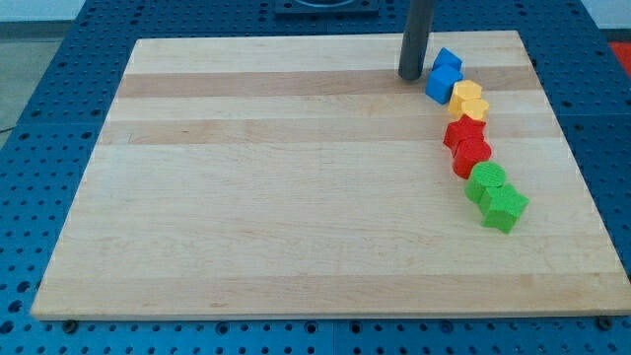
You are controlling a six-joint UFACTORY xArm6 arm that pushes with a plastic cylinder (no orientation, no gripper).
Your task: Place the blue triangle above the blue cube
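Wooden tabletop [296, 197] carries a curved chain of blocks at the view's right: blue triangle [447, 60] topmost, touching the blue cube [442, 84] below it, then yellow, red and green blocks. My tip [410, 77] stands just left of both blue blocks; no pincer shows.

Wooden board [296, 177], light planks, sits on a blue perforated table [39, 148]. All blocks are on the view's right side in one curved chain running top to bottom: blue triangle [448, 60] touching blue cube [442, 84], then two yellow blocks [469, 100], two red blocks [467, 144], two green blocks [496, 196]. My tip [410, 76] rests on the board just left of the blue pair.
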